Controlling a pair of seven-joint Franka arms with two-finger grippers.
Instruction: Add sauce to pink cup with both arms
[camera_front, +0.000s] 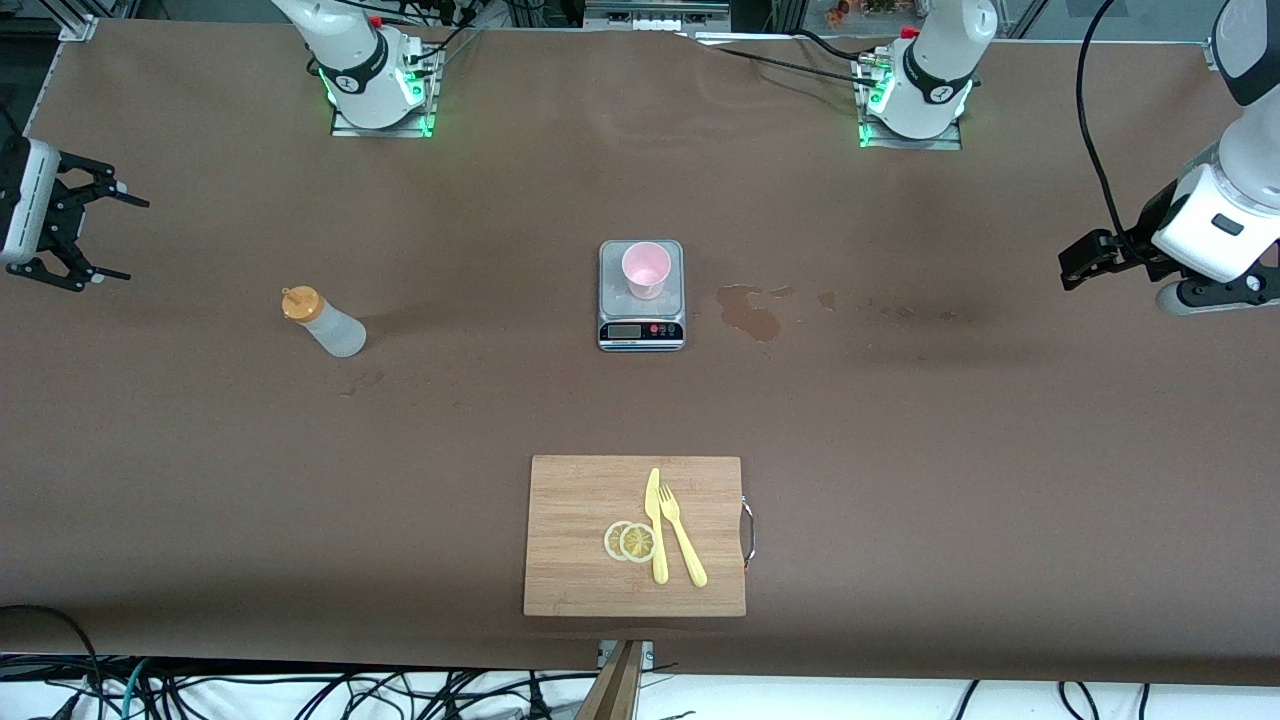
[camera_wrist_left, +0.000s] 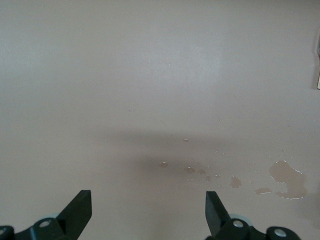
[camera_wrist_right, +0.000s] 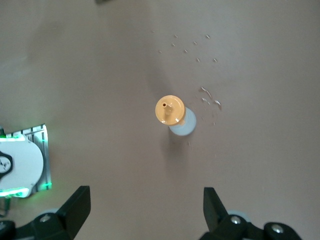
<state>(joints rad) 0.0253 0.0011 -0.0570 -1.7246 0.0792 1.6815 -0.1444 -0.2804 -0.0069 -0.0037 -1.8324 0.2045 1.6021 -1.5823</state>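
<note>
Pink cup (camera_front: 646, 269) upright on the scale (camera_front: 641, 330), mid-tabletop (camera_front: 900, 450); inside of the cup too small to tell whether sauce is in it. Sauce bottle (camera_front: 322, 320) upright on the tabletop, well apart from the cup, toward the right arm's end, orange cap (camera_wrist_right: 170, 110) on top.

Right gripper (camera_front: 105, 235) up in the air over the tabletop's edge at the right arm's end, jaws spread wide, holding nothing; bottle seen from above in the right wrist view, between the two fingers (camera_wrist_right: 75, 207) but far below them. Left gripper (camera_wrist_left: 148, 210) up over the left arm's end of the tabletop, jaws likewise wide apart and holding nothing, only bare surface and spilled drops (camera_wrist_left: 287, 177) beneath. Puddle also visible in the front view (camera_front: 755, 312), beside the scale on the side toward the left arm.

Cutting board (camera_front: 636, 535) with knife, fork and lemon slices nearer the front camera, clear of the work.

Both arms out wide, bottle standing free: fits a stage ahead of the pour, and equally one with the bottle set back down afterwards. No telling which from here. If sauce is still wanted, a squeeze-safe grip on the bottle's soft body, and the cup steadied on the scale.
</note>
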